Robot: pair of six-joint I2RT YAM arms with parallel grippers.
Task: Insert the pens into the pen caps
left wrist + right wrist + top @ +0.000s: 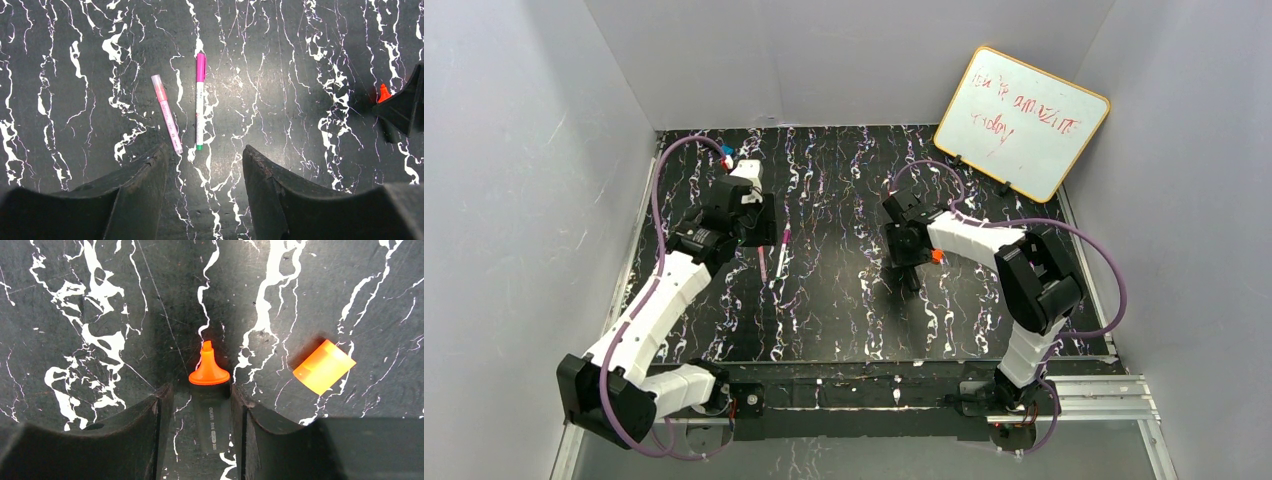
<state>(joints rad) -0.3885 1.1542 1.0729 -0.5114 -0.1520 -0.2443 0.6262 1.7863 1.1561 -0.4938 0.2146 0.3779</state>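
My right end effector [201,388] is spread around the black marker [210,415], gap on one side, not pinched. Orange cap [324,366] sits just beside it on the tabletop [60,300]. Left end effector [205,150] spread too, w/ pink pen [167,115] & white pen [199,107] lying near it.

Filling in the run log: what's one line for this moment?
left gripper: open, empty | right gripper: open, astride marker | cap: loose beside marker
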